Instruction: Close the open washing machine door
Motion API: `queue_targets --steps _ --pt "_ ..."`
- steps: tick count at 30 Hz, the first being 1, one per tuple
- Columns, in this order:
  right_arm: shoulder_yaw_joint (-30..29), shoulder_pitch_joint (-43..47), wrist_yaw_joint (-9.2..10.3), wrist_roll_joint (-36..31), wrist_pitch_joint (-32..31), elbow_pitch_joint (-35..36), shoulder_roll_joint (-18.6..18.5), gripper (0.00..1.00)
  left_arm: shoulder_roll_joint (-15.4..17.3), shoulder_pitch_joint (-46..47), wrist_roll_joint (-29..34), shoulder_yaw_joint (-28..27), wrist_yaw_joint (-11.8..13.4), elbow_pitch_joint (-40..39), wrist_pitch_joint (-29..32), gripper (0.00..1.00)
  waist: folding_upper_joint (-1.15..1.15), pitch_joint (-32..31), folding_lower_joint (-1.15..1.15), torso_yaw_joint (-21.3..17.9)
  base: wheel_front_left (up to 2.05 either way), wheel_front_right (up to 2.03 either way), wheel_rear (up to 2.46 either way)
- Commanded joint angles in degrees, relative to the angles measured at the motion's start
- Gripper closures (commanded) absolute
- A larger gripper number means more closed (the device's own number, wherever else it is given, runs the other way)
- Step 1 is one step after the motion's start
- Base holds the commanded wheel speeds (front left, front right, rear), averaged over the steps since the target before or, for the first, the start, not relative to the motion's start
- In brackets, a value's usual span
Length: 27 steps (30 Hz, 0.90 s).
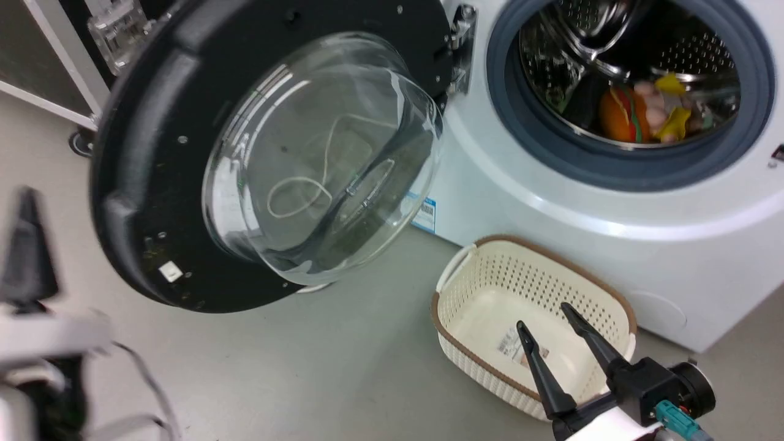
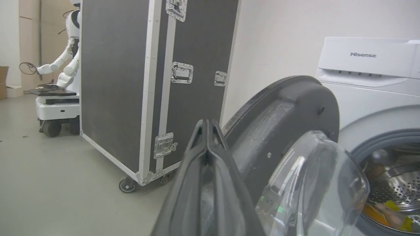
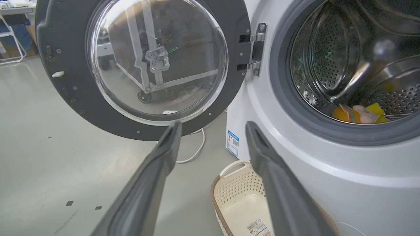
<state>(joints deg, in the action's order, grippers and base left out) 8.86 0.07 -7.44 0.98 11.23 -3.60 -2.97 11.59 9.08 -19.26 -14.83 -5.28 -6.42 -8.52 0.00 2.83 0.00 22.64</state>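
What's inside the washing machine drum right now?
A small heap of orange, yellow and pink items lies low in the drum. The grey door seal hides the drum's near floor.

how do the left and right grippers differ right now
The left gripper is shut, its fingers pressed together; the right gripper is open, its fingers spread apart. The left gripper sits by the outer edge of the washing machine door; the right gripper is above the cream basket, in front of the washing machine. Both have long dark fingers and hold nothing.
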Motion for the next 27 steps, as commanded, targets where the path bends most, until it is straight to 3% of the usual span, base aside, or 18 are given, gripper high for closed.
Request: queue_targets --steps 1,6,8,9,13,20,27 --pt "0.3 0.2 -0.04 -0.3 0.6 0.1 0.1 0.00 1.5 2.3 -2.3 -1.2 -0.4 1.1 1.0 1.00 0.00 1.0 0.00 -0.6 0.00 0.00 0.00" --pt "1.0 -1.3 -0.04 -1.7 1.2 0.3 0.1 0.00 6.4 10.9 -12.8 -5.7 -0.5 10.0 8.1 1.00 0.00 3.5 0.00 -1.3 0.00 0.00 0.00" --pt "1.4 -2.2 -0.04 -2.0 1.5 0.2 0.1 0.00 8.6 16.1 -18.8 -7.5 0.1 16.6 13.7 1.00 0.00 4.8 0.00 -1.5 0.00 0.00 0.00" --pt "1.4 -2.2 -0.04 -2.0 1.5 0.2 0.1 0.00 8.6 16.1 -18.8 -7.5 0.1 16.6 13.7 1.00 0.00 4.8 0.00 -1.5 0.00 0.00 0.00" --pt "2.1 -3.3 -0.04 -2.1 2.0 -0.2 0.1 0.00 10.5 21.9 -27.5 -9.1 1.1 24.8 23.1 1.00 0.00 6.3 0.00 -1.8 0.00 0.00 0.00" --pt "3.0 -4.5 -0.04 -2.1 2.8 -1.0 0.1 0.00 11.0 29.3 -41.2 -14.5 4.8 34.5 34.9 1.00 0.00 7.9 0.00 -2.0 0.00 0.00 0.00" --pt "2.3 -4.5 -0.04 -1.1 3.7 -1.6 0.1 0.00 10.4 29.3 -52.0 -15.9 4.3 34.9 49.4 1.00 0.00 7.7 0.00 -1.5 0.00 0.00 0.00"
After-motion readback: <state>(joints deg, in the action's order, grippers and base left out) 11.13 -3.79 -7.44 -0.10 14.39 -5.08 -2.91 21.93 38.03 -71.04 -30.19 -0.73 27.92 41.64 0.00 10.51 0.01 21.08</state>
